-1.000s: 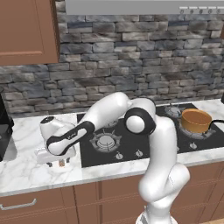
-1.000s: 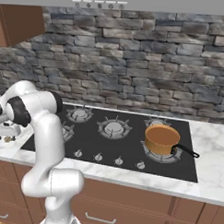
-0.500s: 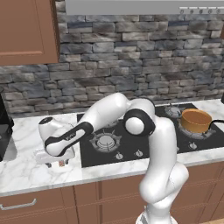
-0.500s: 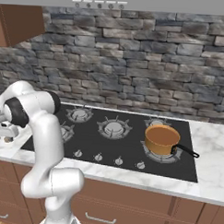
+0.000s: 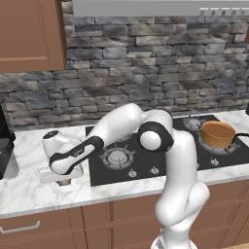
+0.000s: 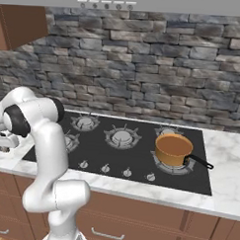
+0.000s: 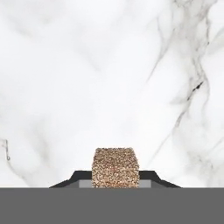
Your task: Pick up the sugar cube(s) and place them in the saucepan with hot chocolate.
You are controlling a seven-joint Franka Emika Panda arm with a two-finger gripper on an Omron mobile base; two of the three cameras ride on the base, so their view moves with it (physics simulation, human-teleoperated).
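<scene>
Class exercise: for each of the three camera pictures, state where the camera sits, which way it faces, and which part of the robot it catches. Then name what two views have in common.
Left base view: behind the arm's left, facing the stove; arm reaches left, gripper low over the marble counter.
Right base view: behind its right; arm rises at left.
Hand view: on the hand, facing the counter; sugar cube between the fingertips.
Shared: both base views show the saucepan.

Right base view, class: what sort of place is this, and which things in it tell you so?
A kitchen, rendered. A black gas hob is set into a marble counter, with a copper saucepan on a burner, a stone backsplash behind and wooden cabinets below.
</scene>
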